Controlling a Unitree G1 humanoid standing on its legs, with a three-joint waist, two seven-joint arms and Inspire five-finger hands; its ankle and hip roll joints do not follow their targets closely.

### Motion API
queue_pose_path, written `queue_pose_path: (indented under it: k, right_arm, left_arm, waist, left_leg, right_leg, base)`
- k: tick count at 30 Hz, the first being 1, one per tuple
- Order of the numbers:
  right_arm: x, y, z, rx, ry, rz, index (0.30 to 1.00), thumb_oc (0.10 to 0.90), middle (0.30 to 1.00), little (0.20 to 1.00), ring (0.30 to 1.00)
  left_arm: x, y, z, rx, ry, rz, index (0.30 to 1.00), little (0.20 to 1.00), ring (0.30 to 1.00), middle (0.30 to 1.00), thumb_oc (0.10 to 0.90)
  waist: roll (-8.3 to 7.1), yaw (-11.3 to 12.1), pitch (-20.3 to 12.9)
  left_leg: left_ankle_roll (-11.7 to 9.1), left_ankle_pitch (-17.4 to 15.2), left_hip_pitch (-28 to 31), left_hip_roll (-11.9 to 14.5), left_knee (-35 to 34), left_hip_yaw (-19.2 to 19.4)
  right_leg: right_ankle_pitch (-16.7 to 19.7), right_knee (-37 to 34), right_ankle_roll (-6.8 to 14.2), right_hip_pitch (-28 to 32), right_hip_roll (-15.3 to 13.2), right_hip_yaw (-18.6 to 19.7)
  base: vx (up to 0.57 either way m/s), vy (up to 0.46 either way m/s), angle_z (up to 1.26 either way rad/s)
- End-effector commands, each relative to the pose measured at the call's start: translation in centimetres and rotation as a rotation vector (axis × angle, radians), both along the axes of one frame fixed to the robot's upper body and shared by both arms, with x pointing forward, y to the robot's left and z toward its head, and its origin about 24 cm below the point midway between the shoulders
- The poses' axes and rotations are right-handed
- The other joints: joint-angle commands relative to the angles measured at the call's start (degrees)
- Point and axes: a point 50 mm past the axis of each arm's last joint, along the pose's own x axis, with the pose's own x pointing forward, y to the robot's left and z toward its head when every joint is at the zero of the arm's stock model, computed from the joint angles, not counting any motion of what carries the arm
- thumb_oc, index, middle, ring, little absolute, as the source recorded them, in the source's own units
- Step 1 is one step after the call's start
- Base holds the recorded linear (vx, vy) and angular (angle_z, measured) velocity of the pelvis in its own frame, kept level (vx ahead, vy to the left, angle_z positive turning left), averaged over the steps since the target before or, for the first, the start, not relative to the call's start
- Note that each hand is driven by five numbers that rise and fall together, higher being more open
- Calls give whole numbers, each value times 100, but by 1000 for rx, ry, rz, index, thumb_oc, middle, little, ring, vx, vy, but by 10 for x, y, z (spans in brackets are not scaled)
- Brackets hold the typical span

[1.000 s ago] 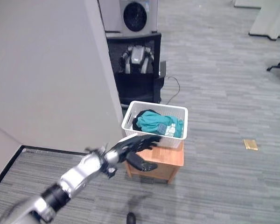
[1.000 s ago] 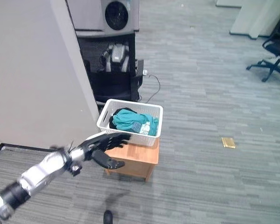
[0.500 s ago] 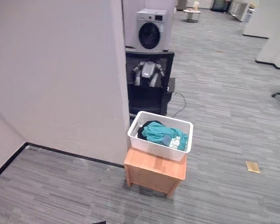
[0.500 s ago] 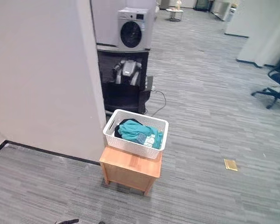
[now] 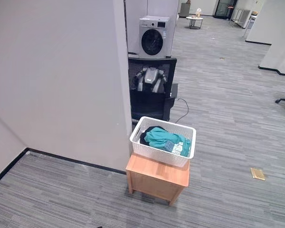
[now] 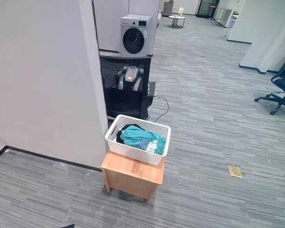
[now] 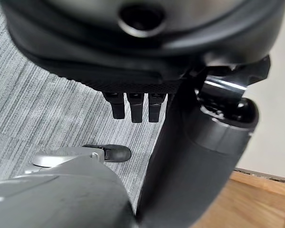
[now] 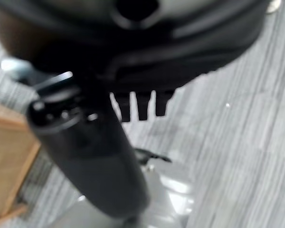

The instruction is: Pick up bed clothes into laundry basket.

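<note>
A white laundry basket (image 5: 157, 153) stands on a small wooden stool (image 5: 156, 176) beside a grey wall. Inside it lie a teal garment (image 5: 167, 138) and a dark garment (image 5: 145, 136), bunched together below the rim. My left hand (image 7: 131, 105) hangs down over the grey floor with straight fingers and holds nothing; a strip of wood shows next to its thumb (image 7: 199, 156). My right hand (image 8: 140, 105) also hangs with straight fingers over the floor, holding nothing, with a wooden edge beside its thumb (image 8: 88, 156).
A grey partition wall (image 5: 61, 80) rises left of the basket. Behind the basket stands a black chair (image 5: 149, 90) with a grey object on it, then a washing machine (image 5: 154, 37). An office chair (image 6: 280, 90) is at far right. A small yellow piece (image 5: 257, 173) lies on the carpet.
A second ago my left arm reached out, hand open, at the basket's near left rim; it has since dropped out of the eye views. The camera has tilted up, showing more of the room.
</note>
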Motion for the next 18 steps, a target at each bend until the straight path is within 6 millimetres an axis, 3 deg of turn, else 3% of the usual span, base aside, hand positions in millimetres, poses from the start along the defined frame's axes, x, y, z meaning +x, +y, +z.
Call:
queue_pose_path:
  k: [1, 3, 4, 7, 8, 9, 11, 13, 14, 15, 16, 17, 18]
  right_arm:
    - [87, 20, 14, -1, -228, 120, 900, 800, 900, 900, 900]
    - [92, 21, 16, 4, -257, 121, 900, 800, 900, 900, 900]
    - [93, 22, 17, 5, -261, 128, 900, 800, 900, 900, 900]
    - [86, 22, 14, 5, -237, 152, 900, 800, 900, 900, 900]
    - [87, 21, 15, 3, -244, 161, 900, 800, 900, 900, 900]
    - [85, 18, 15, -5, -243, 149, 900, 800, 900, 900, 900]
    - [74, 13, 13, -15, -217, 130, 900, 800, 900, 900, 900]
    - [55, 5, 9, -25, -169, 86, 900, 800, 900, 900, 900]
    - [55, 5, 9, -25, -169, 86, 900, 800, 900, 900, 900]
    - [32, -2, 6, -28, -123, 13, 900, 800, 900, 900, 900]
    - [32, -2, 6, -28, -123, 13, 900, 800, 900, 900, 900]
    - [7, -10, 4, -32, -78, -68, 900, 800, 900, 900, 900]
    - [-2, -12, 3, -38, -53, -98, 900, 800, 900, 900, 900]
  left_arm:
    - [52, 12, 16, 72, -156, -40, 900, 900, 900, 900, 800]
    - [45, 15, 15, 75, -147, -11, 900, 900, 900, 900, 800]
    - [42, 16, 14, 77, -135, -15, 900, 900, 900, 900, 800]
    - [29, 19, 11, 86, -92, -6, 900, 900, 900, 900, 800]
    - [25, 20, 10, 86, -82, 6, 900, 900, 900, 900, 800]
    - [25, 21, 10, 88, -78, 1, 900, 900, 900, 900, 800]
    - [19, 22, 9, 89, -54, -23, 900, 900, 900, 900, 800]
    - [15, 25, 9, 94, -41, -9, 900, 900, 900, 900, 800]
    - [15, 25, 9, 94, -41, -9, 900, 900, 900, 900, 800]
    - [14, 27, 9, 94, -37, -21, 900, 900, 900, 900, 800]
    - [14, 27, 9, 94, -37, -21, 900, 900, 900, 900, 800]
    - [25, 28, 12, 110, -64, -49, 900, 900, 900, 900, 800]
    - [33, 28, 14, 119, -87, -62, 900, 900, 900, 900, 800]
  waist:
    - [-130, 630, 322]
    - [-146, 724, 337]
    - [-136, 742, 388]
    - [-21, 764, 598]
    - [76, 672, 739]
    - [165, 557, 819]
    - [233, 407, 878]
    - [238, 246, 922]
    - [247, 232, 917]
    - [162, -128, 910]
    - [161, -141, 910]
    - [115, -480, 899]
    - [65, -565, 879]
  left_leg:
    - [10, -668, 119, -145, 350, -560]
    - [116, -759, 72, -246, 504, -739]
    - [162, -790, 74, -287, 562, -841]
    - [417, -877, 205, -513, 787, -1313]
    - [458, -872, 271, -518, 858, -1537]
    - [451, -863, 287, -480, 901, -1750]
    - [377, -940, 458, -477, 945, -2213]
    - [245, -1023, 652, -486, 958, -2679]
    - [243, -1009, 645, -479, 951, -2695]
    - [137, -1029, 780, -609, 902, -3313]
    - [136, -1009, 776, -615, 897, -3327]
    - [11, -1000, 647, -669, 1023, -3562]
    - [-34, -1080, 667, -584, 983, -3312]
  right_leg:
    - [-6, 219, 384, 99, -422, -592]
    - [-77, 1084, 384, -173, -557, -579]
    - [74, 1568, 360, -421, -612, -560]
    - [1043, 3448, 248, -1135, -881, -198]
    - [1192, 4062, 188, -1541, -735, 182]
    - [1024, 4490, 134, -1926, -406, 567]
    - [692, 4387, 20, -2306, -67, 1087]
    - [509, 3685, 1, -2408, 21, 1532]
    - [533, 3650, 4, -2396, 19, 1514]
    - [306, 2406, 236, -2149, 541, 2744]
    - [336, 2357, 246, -2130, 522, 2735]
    - [180, 1723, 437, -1801, 667, 3743]
    - [177, 1526, 387, -1659, 632, 3471]
  base:
    - [73, 129, 94]
    - [98, 142, 119]
    - [113, 120, 69]
    - [157, 164, 74]
    - [107, 125, 145]
    - [108, 29, 163]
    - [200, -85, 145]
    - [233, -139, 172]
    - [319, -266, 165]
    - [210, -178, 107]
    - [328, -343, 186]
    - [168, -223, 252]
    - [226, -311, 286]
